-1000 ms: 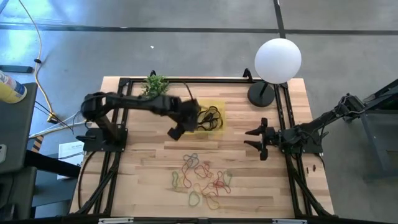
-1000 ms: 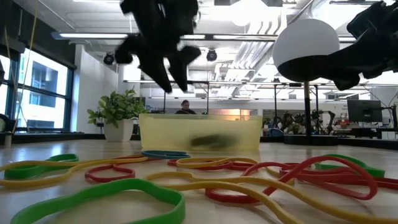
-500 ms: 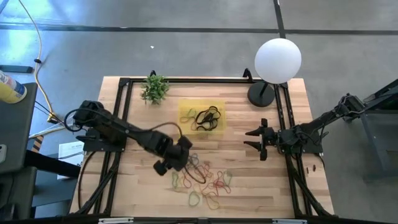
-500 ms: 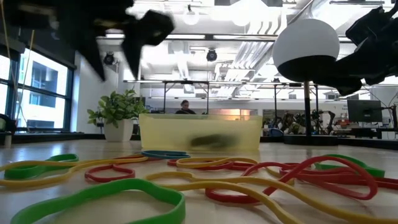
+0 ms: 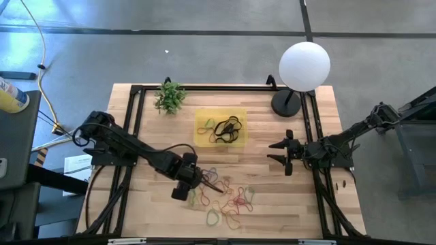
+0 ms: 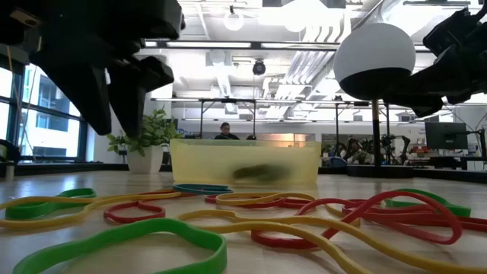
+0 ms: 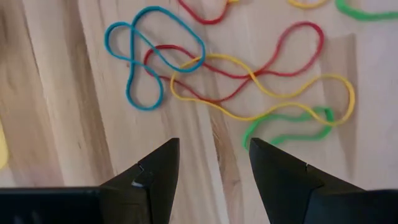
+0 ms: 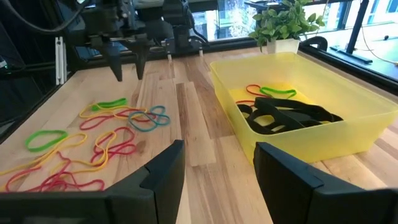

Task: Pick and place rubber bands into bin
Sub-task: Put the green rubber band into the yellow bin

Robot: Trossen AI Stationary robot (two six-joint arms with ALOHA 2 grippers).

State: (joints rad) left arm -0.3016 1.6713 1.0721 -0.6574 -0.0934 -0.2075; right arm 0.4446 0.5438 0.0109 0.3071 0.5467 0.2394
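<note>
Several rubber bands point(image 5: 221, 194) in red, yellow, green and blue lie loose on the wooden table near its front edge; they also show in the left wrist view point(image 7: 236, 81) and the right wrist view point(image 8: 106, 134). The yellow bin point(image 5: 201, 117) stands behind them and holds black, red and green bands point(image 8: 286, 115). My left gripper point(image 5: 191, 184) is open and empty, pointing down just above the table at the pile's left side; it also shows in the low view point(image 6: 118, 125). My right gripper point(image 5: 278, 154) is open and empty, right of the bin.
A small green plant point(image 5: 169, 95) stands at the far left of the table. A white globe lamp point(image 5: 304, 66) stands at the far right. Black frame rails point(image 5: 133, 122) run along the table's left, right and far sides.
My left gripper has gone from over the bin toward the table's near edge and a little left, and down. It now hangs low over the left side of the loose bands. The bands have not moved.
</note>
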